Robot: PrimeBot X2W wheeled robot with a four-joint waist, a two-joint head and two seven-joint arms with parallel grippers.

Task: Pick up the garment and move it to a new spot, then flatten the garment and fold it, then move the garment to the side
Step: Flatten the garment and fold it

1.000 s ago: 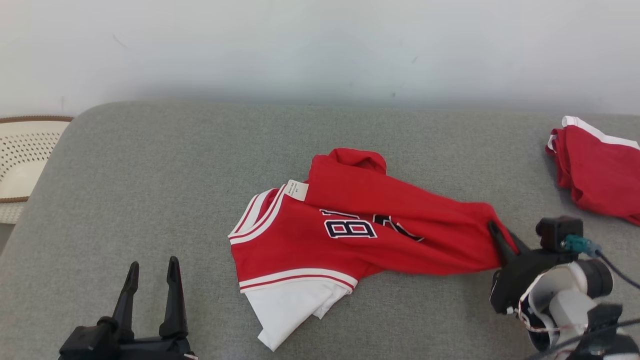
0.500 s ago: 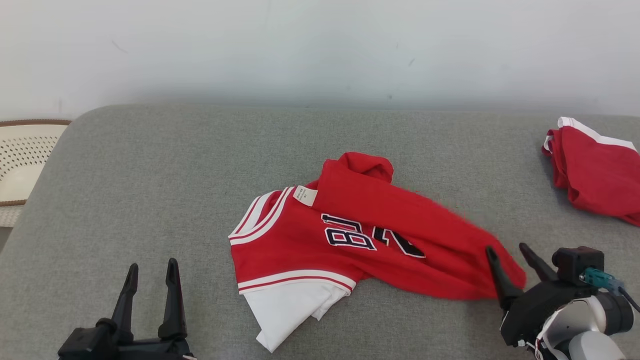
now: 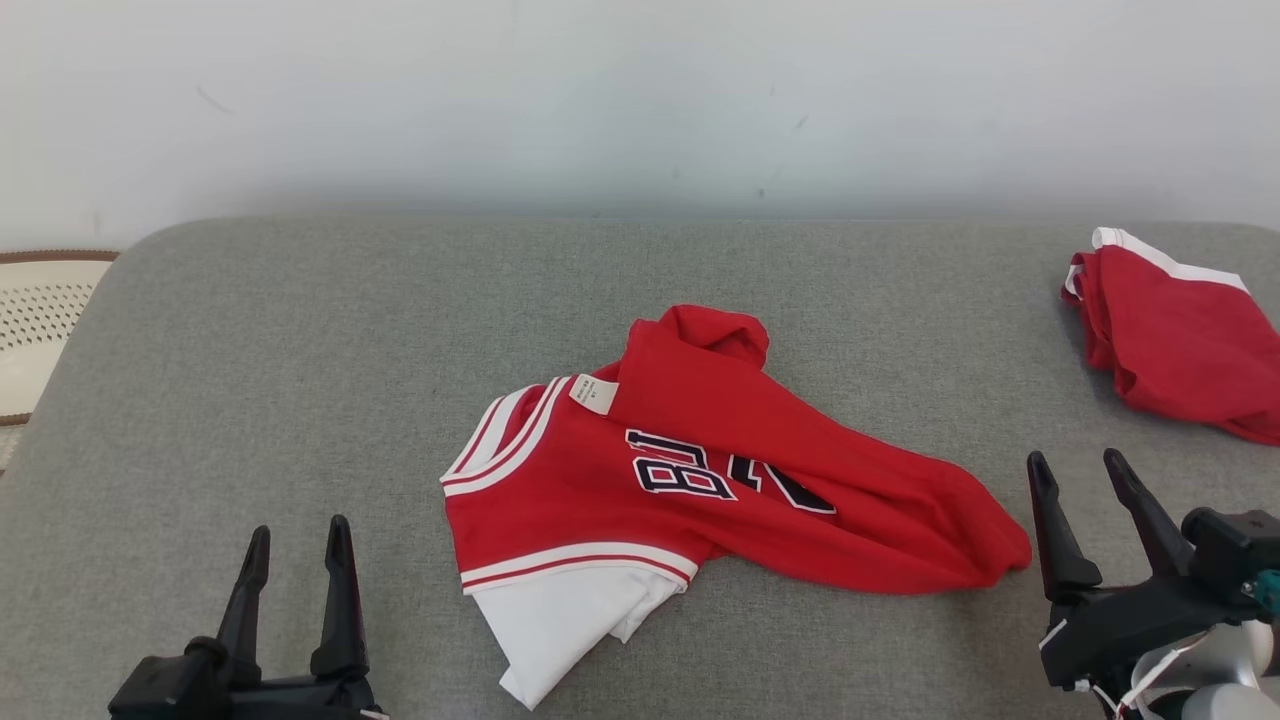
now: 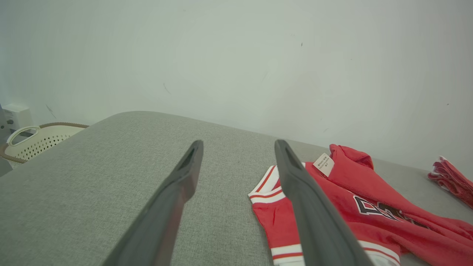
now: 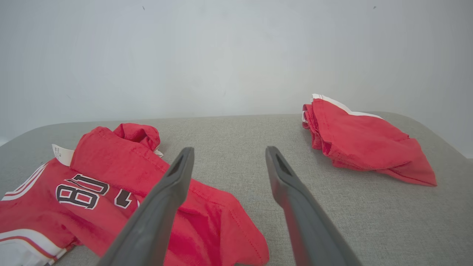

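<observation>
The garment [image 3: 700, 470] is a red jersey with white trim, dark lettering and a white label. It lies crumpled in the middle of the grey cushion [image 3: 300, 350], and shows too in the left wrist view [image 4: 354, 210] and right wrist view [image 5: 122, 184]. My right gripper [image 3: 1080, 468] stands open just right of the jersey's right end, holding nothing; its left finger [image 5: 162, 199] is just clear of the red cloth. My left gripper [image 3: 298, 535] is open at the lower left, well clear of the jersey, with bare cushion between its fingers [image 4: 177, 192].
A second red garment with white trim [image 3: 1170, 335] lies bunched at the cushion's far right [image 5: 362, 144]. A cream perforated basket [image 3: 40, 320] stands off the cushion's left edge [image 4: 40, 138]. A pale wall runs behind.
My right gripper has opened and let go of the jersey's right end, then drawn back to the right. The released end has dropped flat on the cushion. The camera shifted slightly.
</observation>
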